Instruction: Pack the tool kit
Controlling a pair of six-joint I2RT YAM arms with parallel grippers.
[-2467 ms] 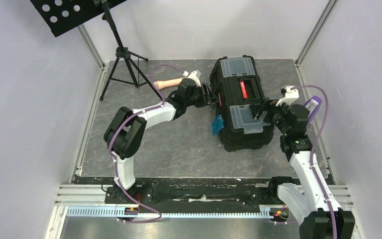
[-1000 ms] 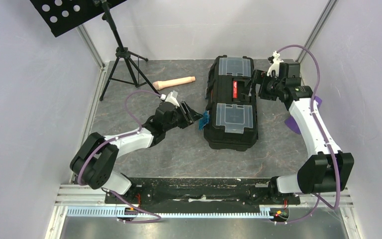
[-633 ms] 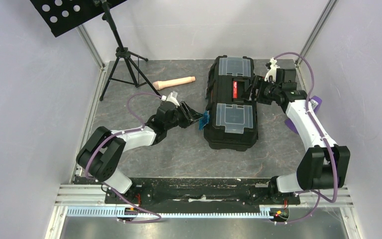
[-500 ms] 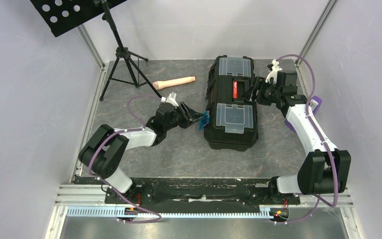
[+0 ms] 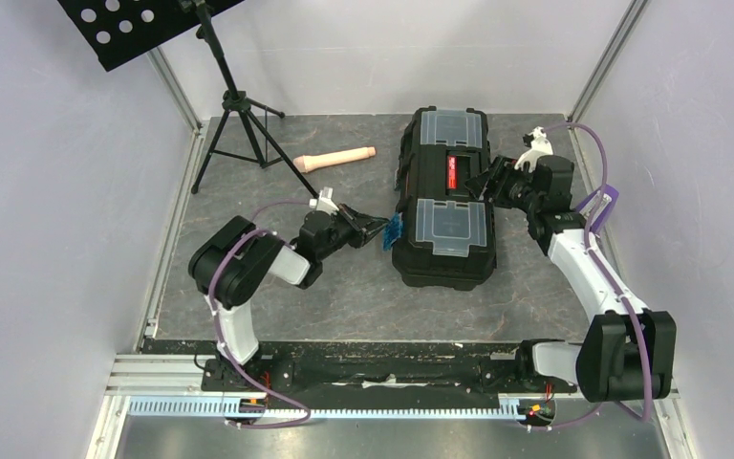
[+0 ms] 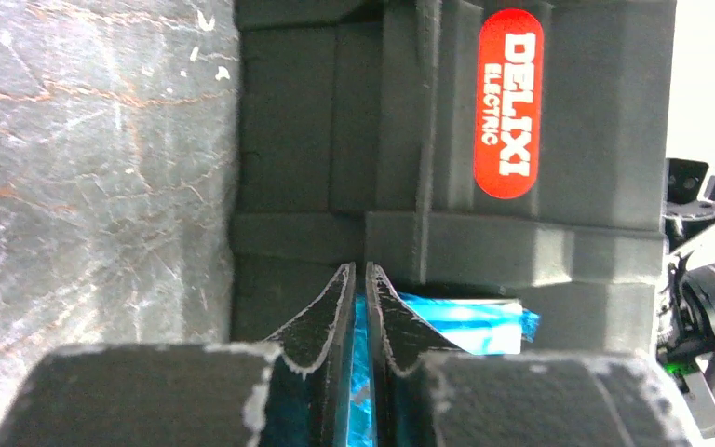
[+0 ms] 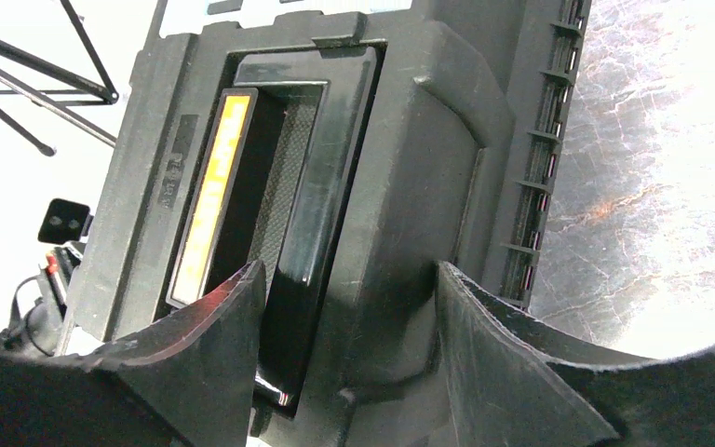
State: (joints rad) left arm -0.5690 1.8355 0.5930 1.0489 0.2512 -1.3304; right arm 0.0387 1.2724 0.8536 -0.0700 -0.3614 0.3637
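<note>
Blue plastic of a latch (image 6: 461, 312) is just in front of the left gripper (image 6: 355, 277), its fingers nearly together, at the left side of the black toolbox (image 5: 444, 268). The right gripper (image 7: 349, 279) is spread wide, straddling the lid's raised edge beside the red-labelled handle (image 5: 455, 172). The box lies shut on the grey table (image 5: 344, 296), both clear-lidded compartments (image 5: 452, 221) closed, their contents impossible to make out. A red DELIXI label (image 6: 510, 102) marks its side. A beige handle (image 5: 334, 158) lies well apart, leftward.
</note>
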